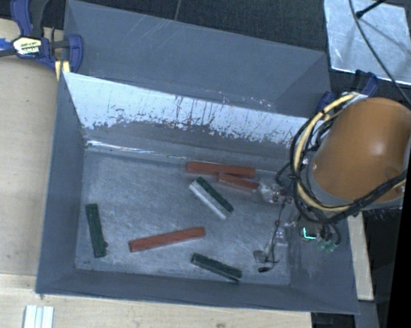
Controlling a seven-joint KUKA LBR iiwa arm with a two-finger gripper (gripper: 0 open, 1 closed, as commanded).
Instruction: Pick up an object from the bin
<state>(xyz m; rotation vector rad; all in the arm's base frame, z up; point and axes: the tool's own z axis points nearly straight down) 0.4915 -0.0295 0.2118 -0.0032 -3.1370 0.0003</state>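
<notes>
The fingers (265, 265) are held low over the bin (205, 61) floor; their spread cannot be told. Just left, a dark green bar (215, 267) is seen.

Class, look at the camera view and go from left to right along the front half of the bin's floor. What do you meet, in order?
Dark green bar by the left wall → slanted red-brown bar → dark green bar near the front wall → gripper.
</notes>
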